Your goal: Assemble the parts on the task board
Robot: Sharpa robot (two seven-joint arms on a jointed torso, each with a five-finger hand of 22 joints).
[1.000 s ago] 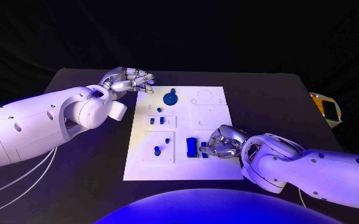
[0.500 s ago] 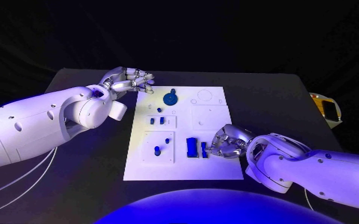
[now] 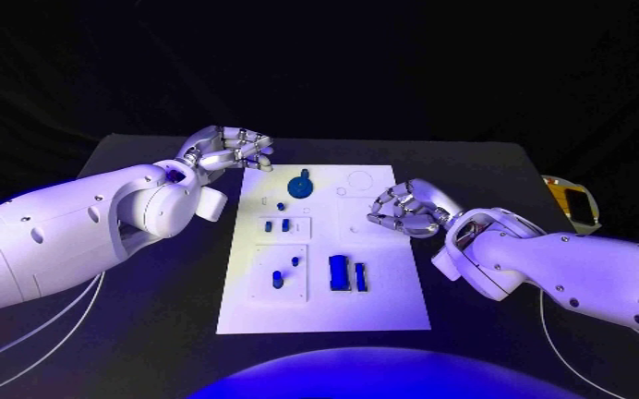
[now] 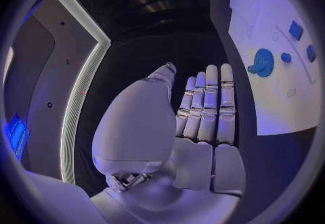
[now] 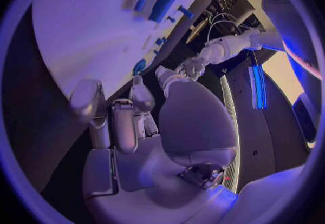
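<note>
Board: I see a flat white rectangular task board (image 3: 386, 311) lying in the middle of the matte black table (image 3: 133, 307).
Parts: a round blue disc-shaped part with a small knob (image 3: 302, 182) sits near the board's far edge; two small blue pegs (image 3: 276, 226) lie in an outlined square below it; a wide blue rectangular block (image 3: 340, 272) and a thin blue bar (image 3: 361, 276) lie side by side towards the near edge.
Left hand: my silver jointed left hand (image 3: 234, 150) hangs at the board's far left corner, fingers curled together, holding nothing I can make out.
Right hand: my silver right hand (image 3: 409, 207) hovers over the board's right edge, fingers curled inward, empty.
</note>
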